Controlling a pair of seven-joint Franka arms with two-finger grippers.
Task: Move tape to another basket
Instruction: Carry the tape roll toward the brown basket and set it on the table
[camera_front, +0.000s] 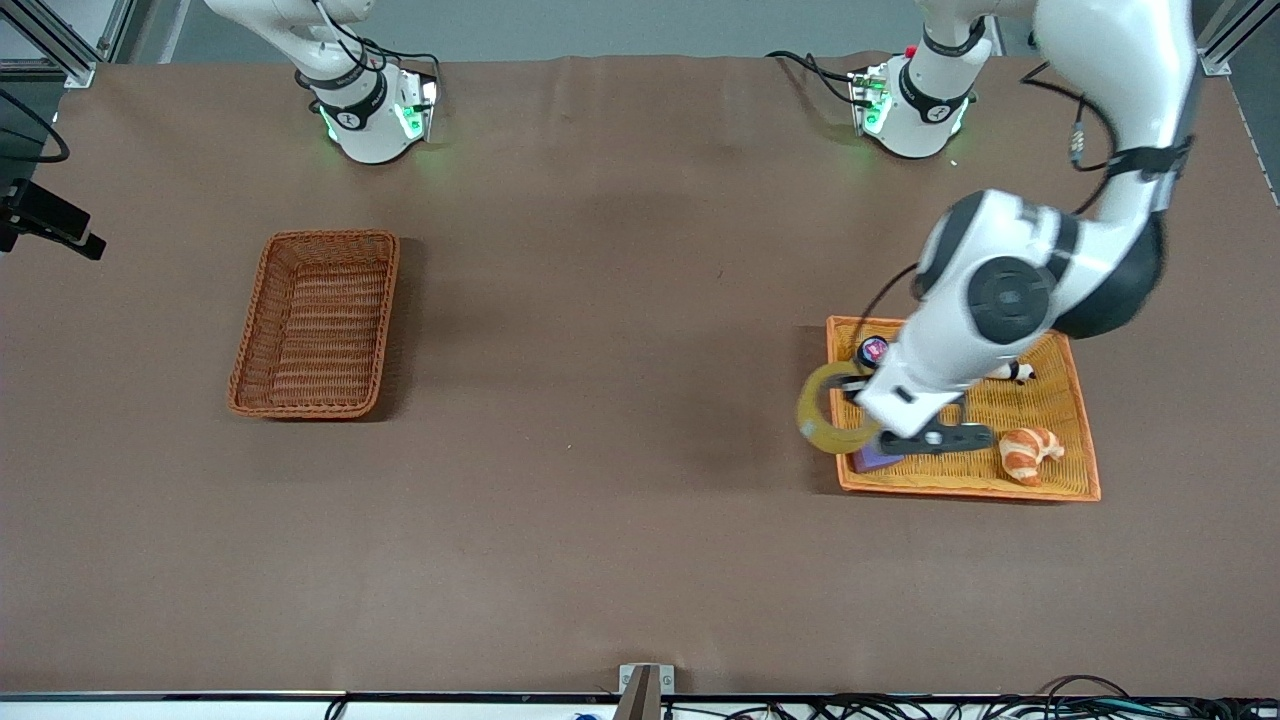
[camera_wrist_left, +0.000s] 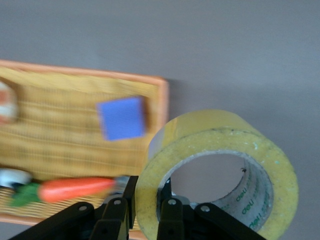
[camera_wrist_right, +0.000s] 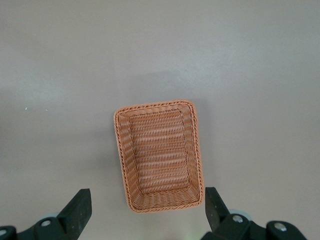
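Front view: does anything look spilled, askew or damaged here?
Nothing stands out. The left gripper holds the tape over the edge of the tray; the croissant lies in the tray, and the basket sits upright and undamaged.

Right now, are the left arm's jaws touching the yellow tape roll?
Touching. The left wrist view shows the left gripper jaws pinching the tape wall, one inside the ring and one outside.

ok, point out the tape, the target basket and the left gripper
tape (camera_wrist_left: 210, 137): left wrist view, yellowish outer band of the roll.
basket (camera_front: 250, 330): front view, woven side wall.
left gripper (camera_wrist_left: 145, 212): left wrist view, midway between fingertips, shut on the tape's wall.
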